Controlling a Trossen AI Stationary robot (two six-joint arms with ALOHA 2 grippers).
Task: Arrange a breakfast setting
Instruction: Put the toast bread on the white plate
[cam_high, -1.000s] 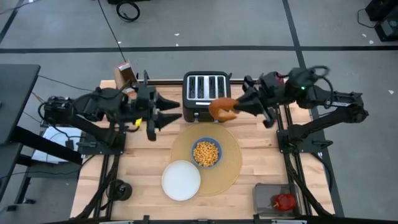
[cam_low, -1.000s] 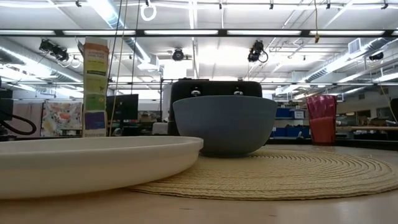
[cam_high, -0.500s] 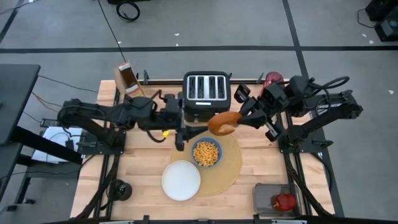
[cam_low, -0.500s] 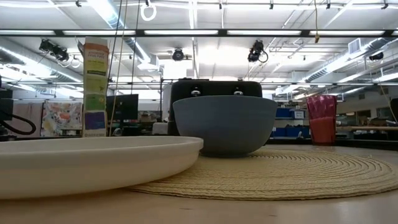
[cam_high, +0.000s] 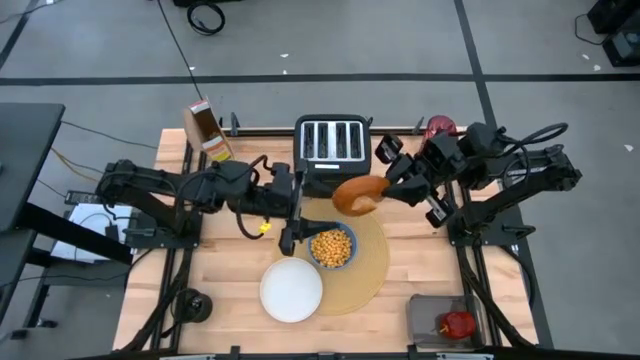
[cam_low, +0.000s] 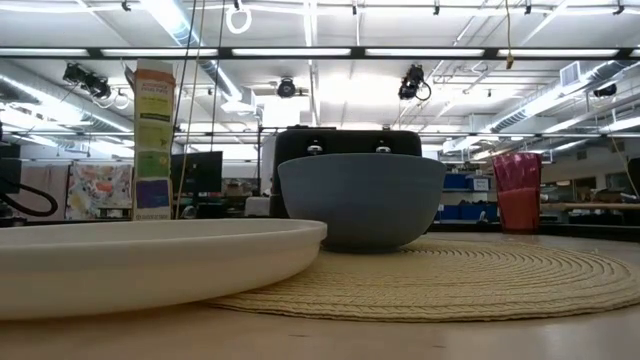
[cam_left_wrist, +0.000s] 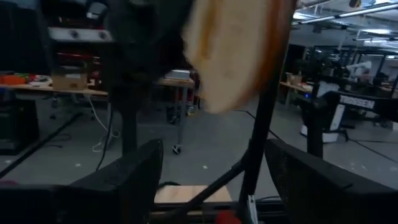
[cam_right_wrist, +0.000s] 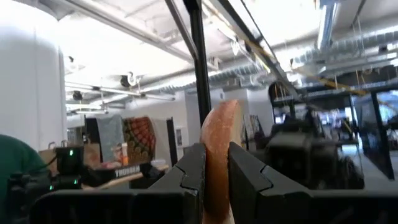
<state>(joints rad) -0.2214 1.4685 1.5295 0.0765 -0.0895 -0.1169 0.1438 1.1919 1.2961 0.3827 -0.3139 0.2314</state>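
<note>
Overhead, the blue bowl (cam_high: 332, 245) is my landmark: it sits on the round tan placemat (cam_high: 370, 270), filled with yellow cereal. My left gripper (cam_high: 291, 213) hangs just beside the bowl on the cereal box side, jaws spread wide, nothing between them. My right gripper (cam_high: 384, 186) is above the placemat's far edge, between the bowl and the black toaster (cam_high: 331, 150), clenched on a slice of bread (cam_high: 356, 195). The white plate (cam_high: 291, 289) lies touching the placemat on the near side of the bowl. The red cup (cam_high: 438, 128) stands well beyond the bowl, past my right arm near the table's far edge. The red apple (cam_high: 457, 323) rests in a grey tray (cam_high: 422, 310) at the near right corner, well apart from the bowl. The cereal box (cam_high: 202, 126) stands at the far left corner.

Low camera: the bowl (cam_low: 361, 199) sits on the woven placemat (cam_low: 480, 275), the toaster (cam_low: 347, 141) directly behind it. The plate (cam_low: 150, 260) fills the foreground beside the bowl, its rim over the mat's edge. The cup (cam_low: 517, 192) stands behind the bowl to one side, the cereal box (cam_low: 153, 135) to the other. Neither of my grippers shows here.

Left wrist: my two fingers (cam_left_wrist: 134, 180) stand well apart, empty. The bread (cam_left_wrist: 239, 46) held by the other arm hangs ahead, blurred.

Right wrist: my fingers (cam_right_wrist: 186, 177) are pinched on the bread (cam_right_wrist: 219, 149), which stands up on edge between them. No spoon that I can make out in any view.
</note>
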